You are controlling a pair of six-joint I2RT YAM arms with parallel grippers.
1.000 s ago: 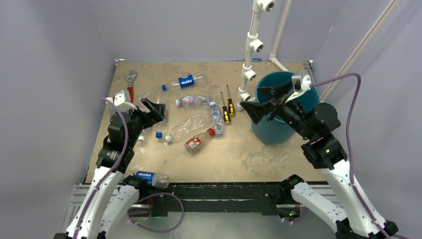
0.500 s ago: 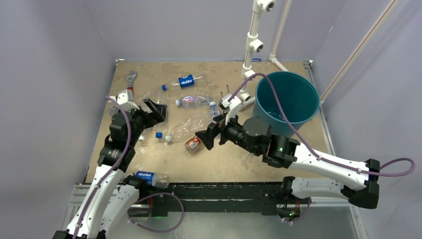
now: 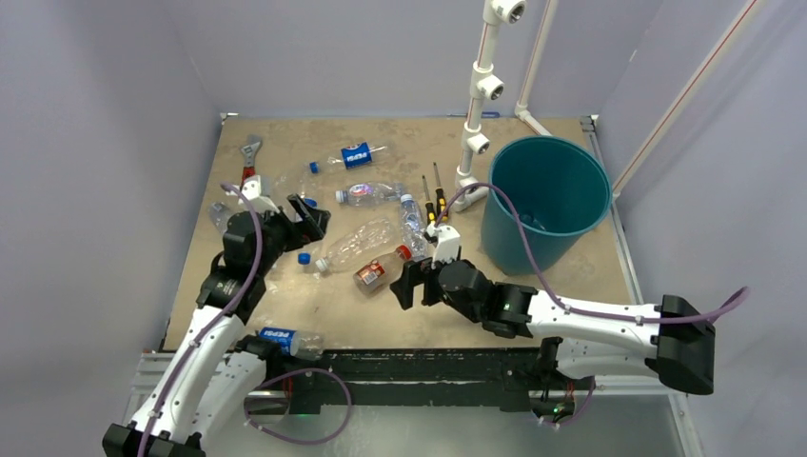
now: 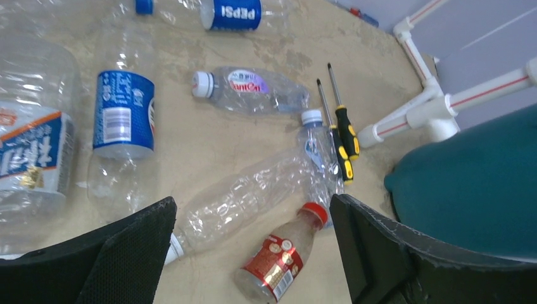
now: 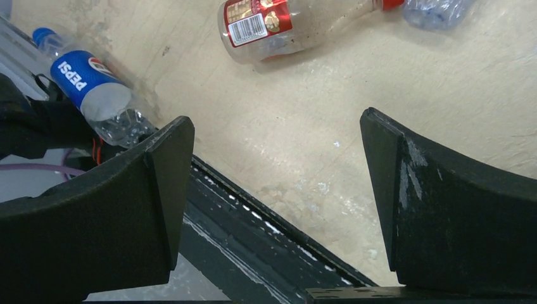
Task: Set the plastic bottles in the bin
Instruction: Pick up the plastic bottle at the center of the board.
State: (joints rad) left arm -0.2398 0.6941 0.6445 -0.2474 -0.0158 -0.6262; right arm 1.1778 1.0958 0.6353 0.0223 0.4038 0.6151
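From above, the bin (image 3: 514,243) stands on the right of the counter (image 3: 285,133). The plastic bottles (image 3: 360,243) lie scattered on the left half, and one Pepsi bottle (image 3: 284,337) is at the near edge. The left pincer (image 3: 312,214) hangs over the left group, and the right pincer (image 3: 407,284) is low, just beside the red-label bottle (image 3: 379,270). The left wrist view shows its fingers (image 4: 126,253) spread wide, nothing between them, with two screwdrivers (image 4: 342,136) and the bin's teal wall at right. The right wrist view shows the right fingers (image 5: 437,202) also spread and empty, and a barcode on the red label.
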